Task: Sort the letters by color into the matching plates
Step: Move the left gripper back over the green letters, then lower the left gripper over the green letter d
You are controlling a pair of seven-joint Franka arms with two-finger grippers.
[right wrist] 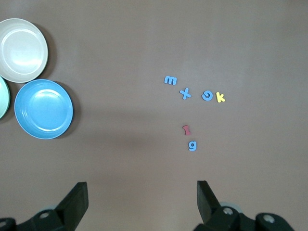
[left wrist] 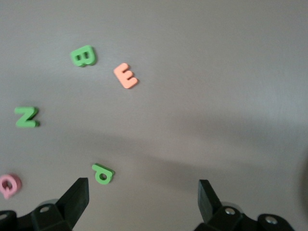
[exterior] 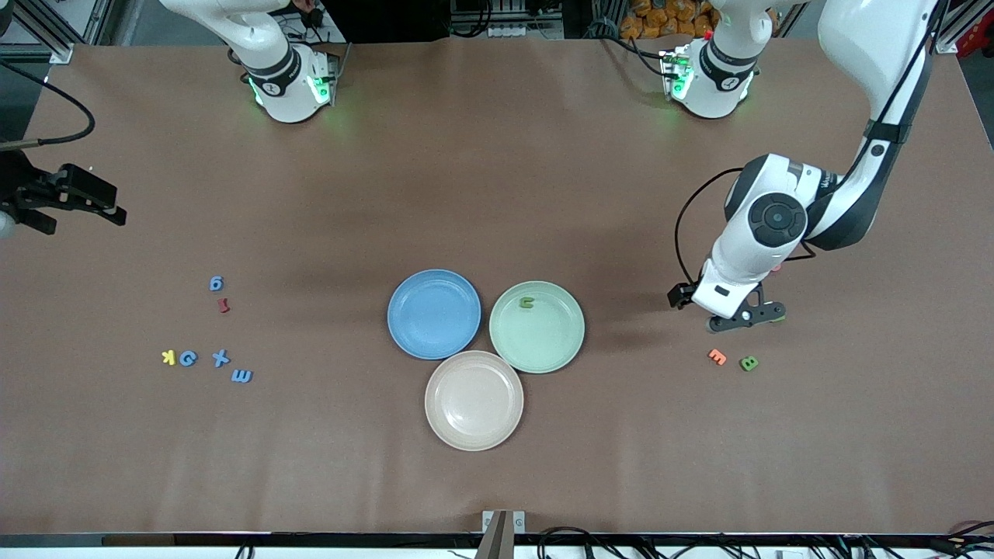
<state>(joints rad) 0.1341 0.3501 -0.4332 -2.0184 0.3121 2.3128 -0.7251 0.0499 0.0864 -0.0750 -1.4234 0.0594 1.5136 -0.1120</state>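
The blue plate point(exterior: 433, 314), pale green plate point(exterior: 543, 341) and beige plate point(exterior: 474, 400) sit together mid-table. One green letter point(exterior: 527, 303) lies in the green plate. My left gripper point(exterior: 745, 317) is open, low over green letters p point(left wrist: 103, 173) and N point(left wrist: 26, 117) and a pink letter point(left wrist: 8, 185); its own view shows it point(left wrist: 143, 192) empty. An orange E point(exterior: 717, 356) and green B point(exterior: 748, 362) lie nearer the camera. My right gripper point(exterior: 116, 213) is open and empty point(right wrist: 142, 192), high at its end of the table.
At the right arm's end lie several letters: blue g point(exterior: 216, 283), a red one point(exterior: 224, 305), yellow k point(exterior: 168, 356), blue G point(exterior: 188, 358), blue x point(exterior: 221, 358), blue m point(exterior: 241, 376). The right wrist view shows the blue plate point(right wrist: 43, 109) and beige plate point(right wrist: 23, 50).
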